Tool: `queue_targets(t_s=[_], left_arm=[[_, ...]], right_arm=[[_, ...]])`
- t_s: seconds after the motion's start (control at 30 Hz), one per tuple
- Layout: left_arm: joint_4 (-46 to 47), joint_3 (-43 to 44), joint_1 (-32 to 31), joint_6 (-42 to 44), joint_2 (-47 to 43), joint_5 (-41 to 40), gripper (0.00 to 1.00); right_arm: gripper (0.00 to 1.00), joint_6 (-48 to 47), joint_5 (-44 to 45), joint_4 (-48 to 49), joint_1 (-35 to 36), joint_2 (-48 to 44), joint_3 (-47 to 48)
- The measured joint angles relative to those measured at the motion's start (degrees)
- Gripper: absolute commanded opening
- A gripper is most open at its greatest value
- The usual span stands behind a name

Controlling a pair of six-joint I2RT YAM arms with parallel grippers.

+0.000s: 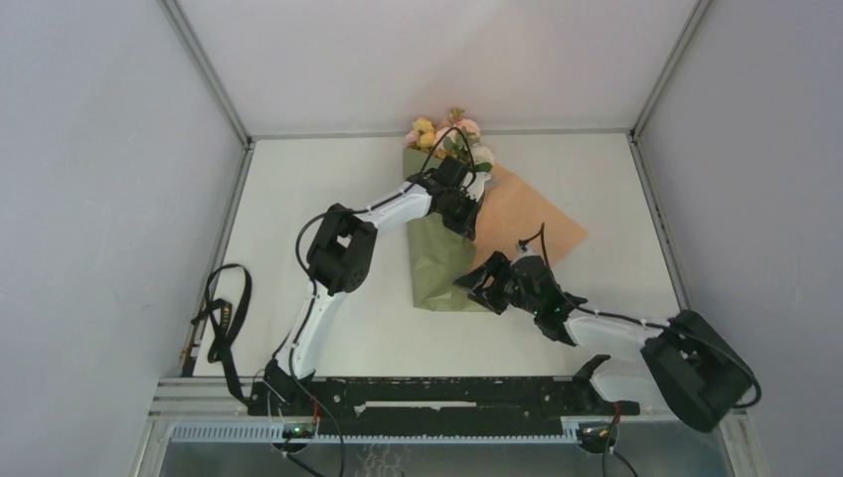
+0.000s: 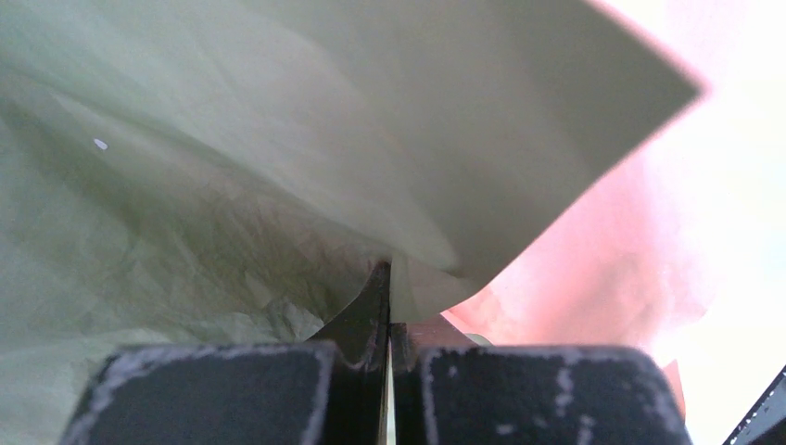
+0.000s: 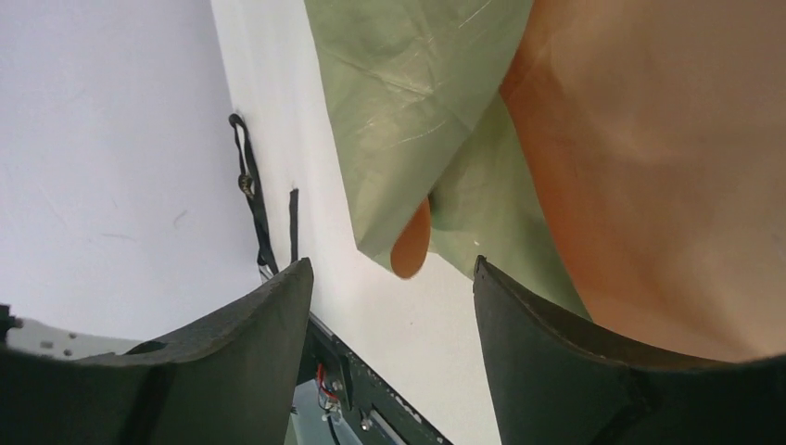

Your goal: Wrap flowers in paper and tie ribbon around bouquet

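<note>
The flowers (image 1: 449, 134) lie at the back of the table, heads sticking out of the paper (image 1: 437, 260). The paper's olive face is folded over the stems, and its peach face (image 1: 532, 224) lies spread to the right. My left gripper (image 1: 469, 221) is over the middle of the bundle, shut on a fold of the olive paper (image 2: 278, 167). My right gripper (image 3: 389, 278) stands open just short of the paper's near corner (image 3: 411, 246), with nothing between its fingers. A black band (image 1: 225, 316) hangs looped at the table's left edge; I cannot tell whether it is the ribbon.
White walls with metal frame posts (image 1: 204, 70) enclose the table on three sides. The arms' black mounting rail (image 1: 437, 393) runs along the near edge. The left arm's elbow (image 1: 340, 248) stands over the table left of the paper.
</note>
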Motion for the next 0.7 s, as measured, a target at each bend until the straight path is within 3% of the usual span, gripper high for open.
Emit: queue_targets(t_s=[0.17,0.23,0.33,0.4,0.57,0.7], left_arm=[[0.0,0.0,0.0,0.0,0.0,-0.1,0.0],[0.0,0.0,0.0,0.0,0.0,-0.1,0.0],[0.0,0.0,0.0,0.0,0.0,-0.2,0.0],[0.0,0.0,0.0,0.0,0.0,-0.2,0.0],[-0.2,0.0,0.0,0.5,-0.2,-0.7,0.01],[-2.3,2.0,0.0,2.6,-0.3,-2.6,0.33]], right_arm=[[0.65,-0.1,-3.4,4.2,0.1,10.6,4.7],[0.49,0.0,-5.1,6.7,0.1,14.1,5.9],[0.16,0.3,-8.2,11.1,0.1,19.5,6.6],[0.01,0.5,-9.8,12.4,0.1,22.0,6.7],[0.0,0.0,-10.7,12.2,-0.2,23.1,6.3],[0.0,-1.4,-9.3,10.5,-0.4,21.8,5.0]])
